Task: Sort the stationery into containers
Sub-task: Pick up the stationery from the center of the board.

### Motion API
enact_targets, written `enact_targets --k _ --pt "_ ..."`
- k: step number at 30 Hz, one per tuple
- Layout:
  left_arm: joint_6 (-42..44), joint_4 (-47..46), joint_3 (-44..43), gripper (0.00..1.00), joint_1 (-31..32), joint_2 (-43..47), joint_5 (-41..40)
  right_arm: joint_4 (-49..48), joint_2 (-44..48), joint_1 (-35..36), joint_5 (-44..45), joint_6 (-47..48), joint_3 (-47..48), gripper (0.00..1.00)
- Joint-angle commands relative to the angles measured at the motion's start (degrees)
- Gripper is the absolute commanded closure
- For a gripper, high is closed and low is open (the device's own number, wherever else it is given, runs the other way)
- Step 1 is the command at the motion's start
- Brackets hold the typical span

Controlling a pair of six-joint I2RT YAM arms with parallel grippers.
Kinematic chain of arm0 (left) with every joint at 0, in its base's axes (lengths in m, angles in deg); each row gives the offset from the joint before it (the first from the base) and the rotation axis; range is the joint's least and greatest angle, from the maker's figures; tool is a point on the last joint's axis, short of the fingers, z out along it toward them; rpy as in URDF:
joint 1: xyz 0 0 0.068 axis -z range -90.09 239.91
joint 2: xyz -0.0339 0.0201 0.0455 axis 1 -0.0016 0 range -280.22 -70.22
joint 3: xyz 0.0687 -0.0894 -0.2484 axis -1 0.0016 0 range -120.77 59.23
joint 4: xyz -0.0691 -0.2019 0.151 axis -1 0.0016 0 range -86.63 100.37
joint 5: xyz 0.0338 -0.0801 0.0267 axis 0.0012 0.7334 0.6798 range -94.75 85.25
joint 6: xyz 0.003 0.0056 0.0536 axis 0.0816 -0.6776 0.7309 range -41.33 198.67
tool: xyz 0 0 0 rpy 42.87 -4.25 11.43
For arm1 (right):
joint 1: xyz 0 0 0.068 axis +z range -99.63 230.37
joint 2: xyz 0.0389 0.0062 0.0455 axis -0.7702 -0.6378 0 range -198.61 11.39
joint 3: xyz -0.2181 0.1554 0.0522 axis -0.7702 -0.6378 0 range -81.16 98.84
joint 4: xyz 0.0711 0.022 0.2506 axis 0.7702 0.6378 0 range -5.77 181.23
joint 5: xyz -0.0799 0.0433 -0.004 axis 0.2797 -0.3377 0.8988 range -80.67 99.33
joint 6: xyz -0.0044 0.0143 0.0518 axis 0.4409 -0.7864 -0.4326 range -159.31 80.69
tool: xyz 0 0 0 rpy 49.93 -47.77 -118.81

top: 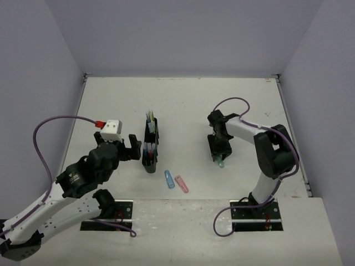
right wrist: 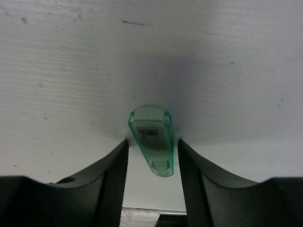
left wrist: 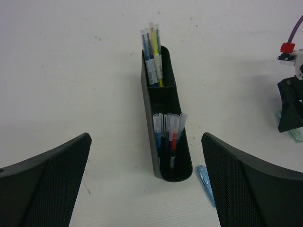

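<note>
The black organiser (top: 151, 147) stands mid-table, with yellow-green and blue pens (left wrist: 152, 52) in its far compartment and red and blue pens (left wrist: 169, 135) in its near one. A chunky blue piece (top: 169, 179) and a pink piece (top: 181, 183) lie on the table just right of its near end. My left gripper (top: 133, 148) is open and empty, just left of the organiser (left wrist: 147, 109). My right gripper (right wrist: 152, 142) is down at the table with its fingers either side of a green piece (right wrist: 154, 139). Narrow gaps show on both sides of the piece.
The table (top: 183, 100) is white, with walls at the left, back and right. The blue piece (left wrist: 204, 179) lies well away from my left gripper. The right gripper (left wrist: 289, 111) shows at the right edge of the left wrist view.
</note>
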Motion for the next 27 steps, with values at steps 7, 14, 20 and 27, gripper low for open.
enact_targets --k 7,14,20,27 --pt "1.77 -2.73 -0.42 0.00 -0.10 -0.07 1.80 -0.55 -0.77 0.58 3.27 3.17 2.71 0.94" --pt "-1.81 -14.90 0.95 0.00 -0.18 -2.36 17.78 -12.58 19.34 11.21 1.40 2.97 -2.11 1.00" --pt "-4.21 -34.87 4.06 0.00 -0.09 -4.94 37.97 -26.69 33.14 23.36 -4.87 2.80 -5.88 1.00" --pt "-5.64 -35.58 1.04 0.13 -0.18 -12.19 37.09 -33.61 39.71 29.19 -5.72 0.18 -6.07 1.00"
